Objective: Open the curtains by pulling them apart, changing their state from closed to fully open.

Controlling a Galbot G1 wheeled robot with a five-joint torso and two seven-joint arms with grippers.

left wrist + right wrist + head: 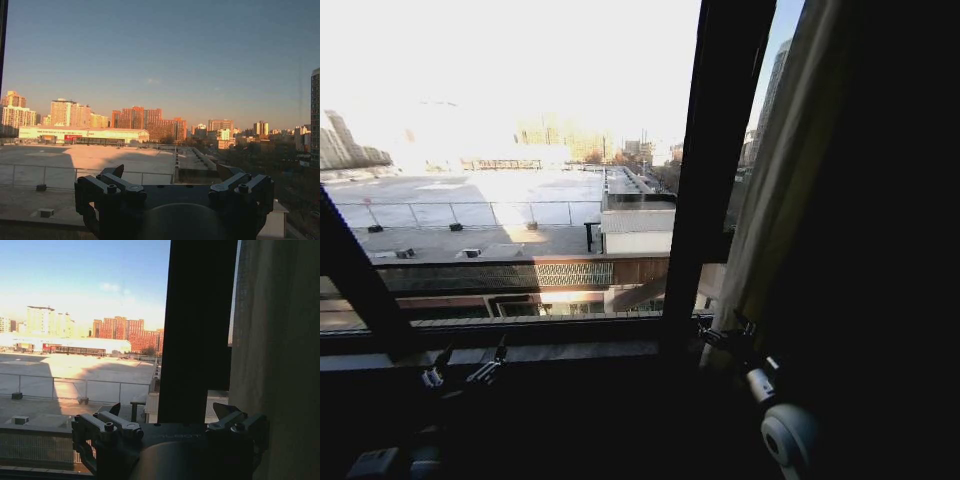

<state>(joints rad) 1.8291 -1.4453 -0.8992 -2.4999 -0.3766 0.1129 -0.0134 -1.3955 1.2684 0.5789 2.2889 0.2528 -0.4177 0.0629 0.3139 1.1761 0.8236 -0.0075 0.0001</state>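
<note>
While the curtain (790,170) is hanging bunched at the right of the window, just beside the dark frame bar (715,170), the right gripper (725,335) is hovering close by it, fingers spread and empty. Low by the sill, the left gripper (465,365) is likewise gaping, gripping nothing.

Low sun flooding in through window (520,150), glaring over rooftop (470,190). Dark frame bar (715,170) standing upright, splitting view. Sill (520,352) lying in shadow. Orange towers (145,122) glowing under blue sky.
</note>
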